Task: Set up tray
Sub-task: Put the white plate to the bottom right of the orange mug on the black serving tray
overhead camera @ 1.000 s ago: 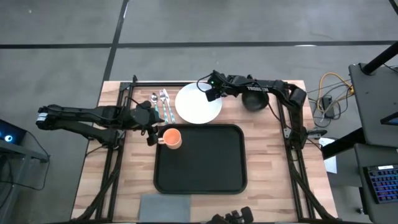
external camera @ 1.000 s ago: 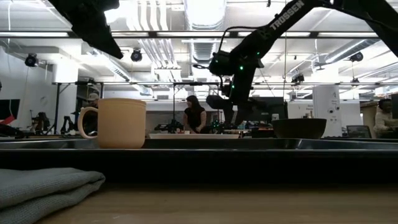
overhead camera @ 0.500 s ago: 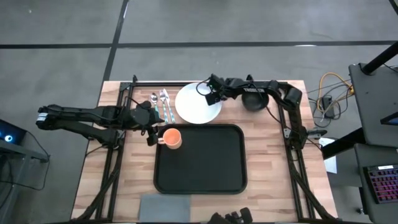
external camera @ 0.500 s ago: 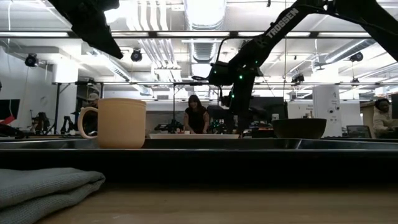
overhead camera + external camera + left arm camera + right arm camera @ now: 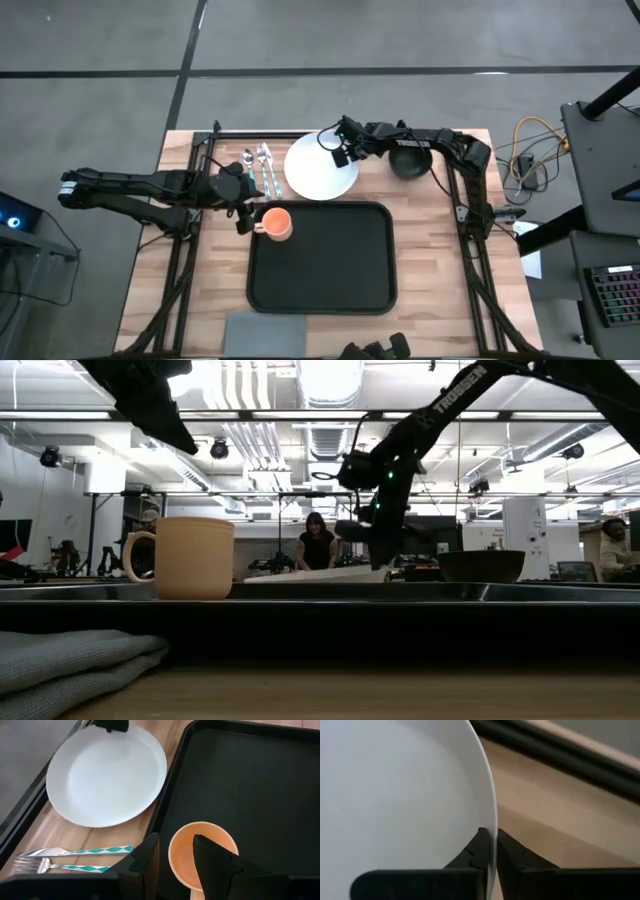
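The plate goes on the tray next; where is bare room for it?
The tray is bare right of and below the orange cup. It is crowded beside the cup, where the left gripper sits. The right gripper holds the plate.

Left gripper [image 5: 172, 857] sits over the orange cup [image 5: 202, 852], jaws apart: one finger outside the cup's rim over the tray edge, the other well above the cup's mouth. Cup stands in a corner of the black tray [image 5: 260, 785]. White plate [image 5: 107, 775] lies just beside the tray's rim on the wooden tabletop [image 5: 65, 837], a dark gripper [image 5: 112, 725] at its far edge. Spoon [image 5: 75, 851] and fork [image 5: 60, 867], both with teal patterned handles, lie side by side near the plate.
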`<state>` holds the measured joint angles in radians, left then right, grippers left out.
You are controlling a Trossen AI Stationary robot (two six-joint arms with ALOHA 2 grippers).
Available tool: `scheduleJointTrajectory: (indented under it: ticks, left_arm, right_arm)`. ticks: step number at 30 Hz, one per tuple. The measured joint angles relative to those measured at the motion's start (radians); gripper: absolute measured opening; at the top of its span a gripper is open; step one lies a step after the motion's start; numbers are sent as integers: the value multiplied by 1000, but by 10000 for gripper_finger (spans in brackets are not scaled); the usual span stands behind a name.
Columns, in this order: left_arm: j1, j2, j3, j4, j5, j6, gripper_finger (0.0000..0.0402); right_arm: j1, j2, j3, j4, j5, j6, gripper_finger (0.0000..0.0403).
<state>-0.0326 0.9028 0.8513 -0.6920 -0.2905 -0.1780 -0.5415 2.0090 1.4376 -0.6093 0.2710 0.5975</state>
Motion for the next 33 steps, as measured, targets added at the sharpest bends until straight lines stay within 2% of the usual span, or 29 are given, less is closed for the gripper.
scheduleJointTrajectory:
  ticks: [6, 12, 15, 19, 21, 25, 29, 33]
  left_arm:
    - [0, 0, 0, 0, 0, 0, 102]
    - [0, 0, 0, 0, 0, 0, 102]
    - [0, 0, 0, 0, -1, 0, 102]
    - [0, 0, 0, 0, -1, 0, 102]
    - [0, 0, 0, 0, -1, 1, 102]
    - [0, 1, 0, 0, -1, 9, 102]
    - [0, 1, 0, 0, -1, 10, 102]
    - [0, 1, 0, 0, -1, 10, 102]
  right_arm:
    - [0, -174, 0, -16, 22, -18, 8]
    - [19, -393, 0, -119, 24, -17, 8]
    - [64, -487, 0, -193, 17, -13, 8]
    - [155, -602, 0, -315, -76, 41, 8]
    - [225, -652, -1, -386, -87, 77, 8]
    - [380, -708, -44, -448, -94, 125, 8]
    - [501, -714, -131, -395, -84, 209, 8]
    - [551, -679, -254, -282, -65, 246, 8]
